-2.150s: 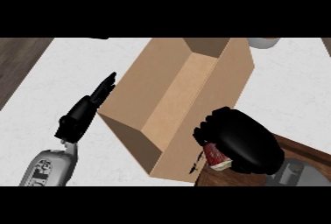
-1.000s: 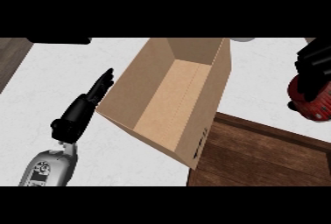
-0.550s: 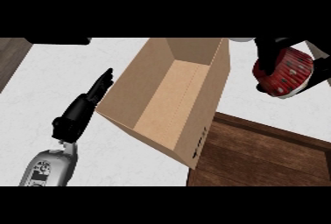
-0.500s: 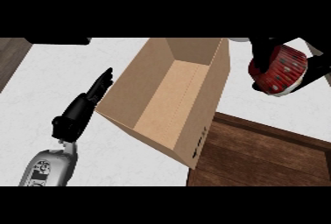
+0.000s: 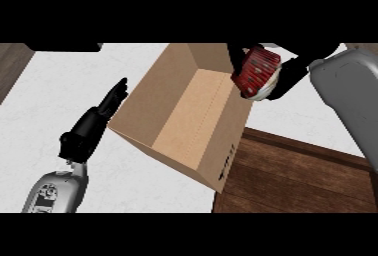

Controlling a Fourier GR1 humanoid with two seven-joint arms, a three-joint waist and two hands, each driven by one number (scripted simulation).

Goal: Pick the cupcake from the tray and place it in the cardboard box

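Observation:
The cardboard box (image 5: pixel 184 117) stands open at the middle of the counter, its inside bare. My right hand (image 5: pixel 284 67) is shut on the cupcake (image 5: pixel 255 72), whose red ribbed wrapper and pale top show between the fingers. It hangs over the box's far right rim, tilted on its side. The dark wooden tray (image 5: pixel 295 177) lies at the lower right, right of the box. My left hand (image 5: pixel 92 125) rests open left of the box, fingers straight and pointing up along the box's left wall, apart from it.
The white counter (image 5: pixel 66 85) spreads to the left of the box. A dark object (image 5: pixel 63 46) sits at the far top left edge. A brown wooden strip (image 5: pixel 11 65) runs along the left edge.
My right hand has carried the cupcake from the right side leftward to above the box's far right rim. The left hand has stayed where it was.

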